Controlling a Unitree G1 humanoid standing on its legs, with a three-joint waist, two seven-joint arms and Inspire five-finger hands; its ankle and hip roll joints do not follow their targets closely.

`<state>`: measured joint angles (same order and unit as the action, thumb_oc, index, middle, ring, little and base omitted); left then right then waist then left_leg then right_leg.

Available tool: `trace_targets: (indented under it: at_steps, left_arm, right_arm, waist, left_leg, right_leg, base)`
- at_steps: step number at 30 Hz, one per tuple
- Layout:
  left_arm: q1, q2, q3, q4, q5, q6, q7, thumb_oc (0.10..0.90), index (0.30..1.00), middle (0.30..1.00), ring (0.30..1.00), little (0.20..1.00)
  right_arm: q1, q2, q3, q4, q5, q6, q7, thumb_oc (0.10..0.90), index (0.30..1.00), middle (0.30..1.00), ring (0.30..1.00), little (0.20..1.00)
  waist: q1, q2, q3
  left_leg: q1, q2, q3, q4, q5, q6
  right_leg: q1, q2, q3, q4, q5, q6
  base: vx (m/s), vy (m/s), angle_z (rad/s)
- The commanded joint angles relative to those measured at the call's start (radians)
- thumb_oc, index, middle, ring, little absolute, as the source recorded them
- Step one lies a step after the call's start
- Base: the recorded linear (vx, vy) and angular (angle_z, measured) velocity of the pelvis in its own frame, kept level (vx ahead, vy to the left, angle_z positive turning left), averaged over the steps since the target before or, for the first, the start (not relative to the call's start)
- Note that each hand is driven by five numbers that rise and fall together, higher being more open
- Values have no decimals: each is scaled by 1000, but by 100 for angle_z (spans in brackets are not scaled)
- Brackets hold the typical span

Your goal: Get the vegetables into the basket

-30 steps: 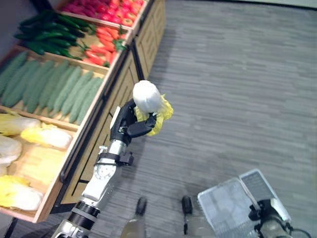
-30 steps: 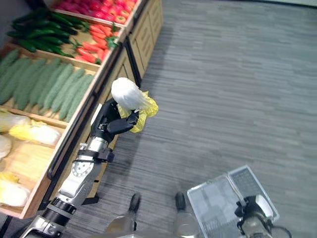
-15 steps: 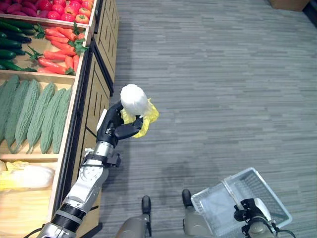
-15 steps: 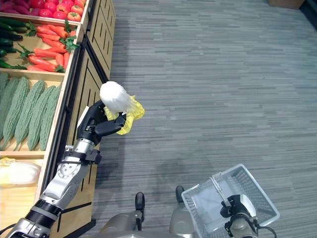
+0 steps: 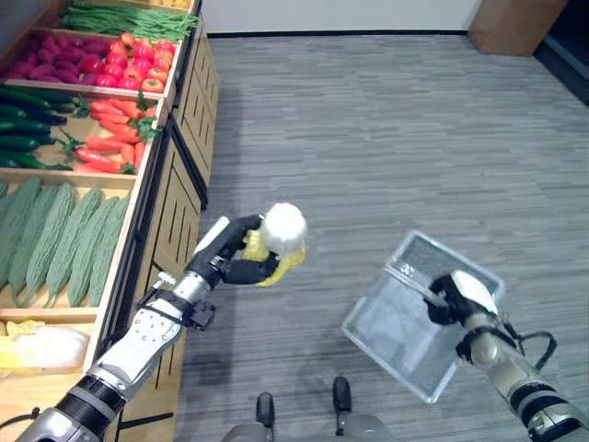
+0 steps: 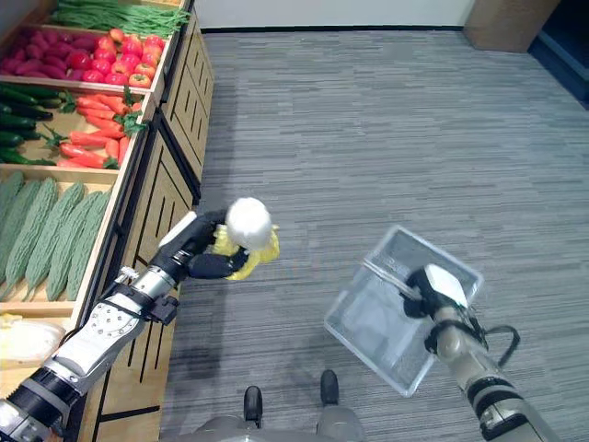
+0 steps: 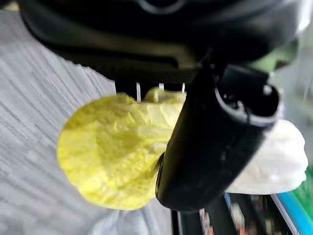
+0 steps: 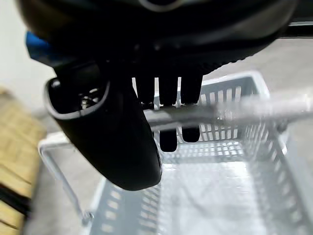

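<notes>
The left robot hand (image 5: 241, 262) has its dark fingers and thumb curled tight round a napa cabbage with a white stem end and crinkled yellow leaves (image 5: 279, 238), holding it in the air over the grey striped floor (image 5: 396, 129), just beside the wooden produce stand (image 5: 175, 198) and well apart from the basket. The right robot hand (image 5: 453, 296) is clamped on the thin metal handle (image 8: 230, 110) of a pale grey plastic mesh basket (image 5: 391, 322), which hangs tilted and looks empty in the right wrist view. The step in hand, as I judge it, is carrying the cabbage across to the basket. To do it well, the left arm should swing the cabbage over the basket's open mouth before the fingers loosen, low enough that the bulky head drops inside and does not glance off the rim. The basket would best be levelled and held steady under it, since its tilt could let the cabbage roll out.
</notes>
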<state>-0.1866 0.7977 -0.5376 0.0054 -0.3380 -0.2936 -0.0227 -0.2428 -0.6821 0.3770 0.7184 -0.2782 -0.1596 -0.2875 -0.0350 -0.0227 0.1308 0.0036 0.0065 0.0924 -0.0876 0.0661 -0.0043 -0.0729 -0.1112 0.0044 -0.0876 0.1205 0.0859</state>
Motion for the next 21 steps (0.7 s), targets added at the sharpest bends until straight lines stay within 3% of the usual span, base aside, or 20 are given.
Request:
trace_targets:
  at_steps: [1,5,9,21]
  left_arm:
    - [-174,-22,-57,-34,125,-118,39,400,300,300,300,300]
    - [-258,-24,-167,-22,205,-124,53,400,300,300,300,300]
    - [-344,-110,-295,86,335,-113,89,400,300,300,300,300]
    - [-371,-230,-390,266,567,-91,99,400,300,300,300,300]
  right_arm:
    - [-168,-64,38,81,-18,-50,-66,400,300,300,300,300]
    - [-244,-51,80,89,-12,-51,-76,400,300,300,300,300]
    - [-396,28,170,110,11,-50,-87,400,300,300,300,300]
    - [-458,106,193,25,77,-54,-72,400,300,300,300,300]
  waist:
    - [14,-29,-90]
    - [8,-23,-97]
    - [8,-16,-101]
    - [-7,-11,-107]
  left_leg:
    - [-32,81,27,0,-14,-93]
    - [-27,86,31,0,-16,-95]
    - [-19,96,56,0,-19,-98]
    - [-11,98,62,0,-26,-97]
  right_leg:
    - [26,-48,-9,0,-34,110]
    - [30,-45,-6,0,-36,110]
    - [19,-39,6,0,-28,114]
    - [26,-41,8,0,-31,110]
  base:
    - [-8,-23,-5]
    - [-3,-10,-2]
    - [-24,-28,-13]
    - [6,-3,-5]
